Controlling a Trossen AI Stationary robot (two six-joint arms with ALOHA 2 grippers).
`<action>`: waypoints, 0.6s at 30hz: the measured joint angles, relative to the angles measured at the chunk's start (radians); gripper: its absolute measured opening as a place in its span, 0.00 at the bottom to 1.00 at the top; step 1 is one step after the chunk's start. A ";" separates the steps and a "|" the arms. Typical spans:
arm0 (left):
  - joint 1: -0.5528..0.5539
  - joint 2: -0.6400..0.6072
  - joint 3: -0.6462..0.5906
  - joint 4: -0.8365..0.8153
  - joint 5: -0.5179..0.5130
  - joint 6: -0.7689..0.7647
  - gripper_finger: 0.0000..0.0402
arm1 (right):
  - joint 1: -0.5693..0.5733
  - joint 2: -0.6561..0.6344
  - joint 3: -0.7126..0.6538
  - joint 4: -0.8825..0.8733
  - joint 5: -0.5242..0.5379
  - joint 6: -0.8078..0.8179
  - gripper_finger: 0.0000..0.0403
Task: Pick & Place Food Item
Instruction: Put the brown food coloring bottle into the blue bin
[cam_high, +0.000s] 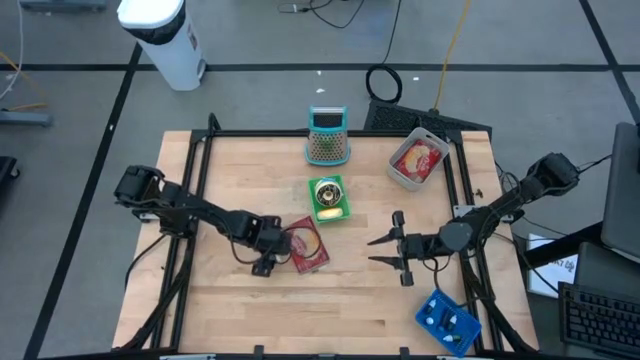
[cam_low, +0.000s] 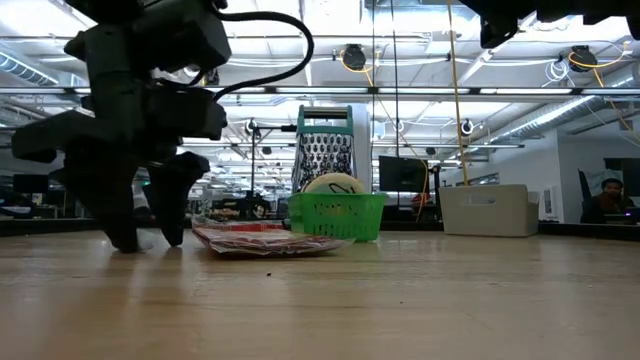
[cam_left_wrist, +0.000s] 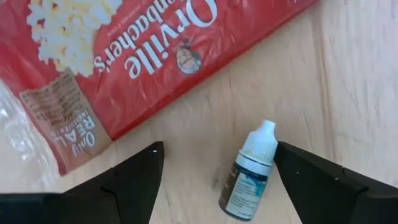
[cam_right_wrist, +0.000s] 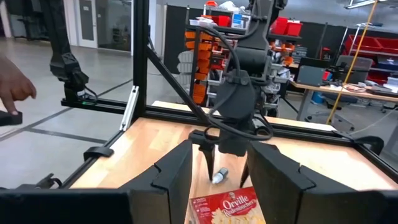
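Note:
A small dropper bottle (cam_left_wrist: 249, 177) with a white cap lies on its side on the wooden table (cam_high: 240, 320), next to a flat red popcorn bag (cam_left_wrist: 124, 56) that also lies on the wood. My left gripper (cam_left_wrist: 217, 177) points down over the bottle, open, one finger on each side of it without touching. In the right wrist view the same bottle (cam_right_wrist: 219, 176) shows under the left gripper (cam_right_wrist: 227, 168), with the popcorn bag (cam_right_wrist: 227, 208) nearer. My right gripper (cam_high: 380, 251) hovers open and level right of the bag (cam_high: 307, 246), with nothing between its fingers.
A green basket (cam_high: 328, 198) with a round item stands behind the bag, and a grater (cam_high: 326, 137) stands farther back. At the back right is a white tray (cam_high: 417, 160) holding a red packet. A blue thing (cam_high: 445, 320) lies at the near right. A person's hand (cam_right_wrist: 12, 93) shows beyond the table.

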 joint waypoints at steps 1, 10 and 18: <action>-0.006 0.000 -0.001 -0.003 -0.003 -0.016 0.78 | -0.002 0.000 0.000 -0.004 0.000 0.000 0.36; -0.038 0.000 -0.002 -0.054 0.007 -0.049 0.64 | -0.007 0.000 0.000 -0.009 0.000 0.000 0.36; -0.042 0.001 -0.006 0.025 -0.002 -0.056 0.43 | -0.007 0.000 0.000 -0.009 0.000 0.000 0.36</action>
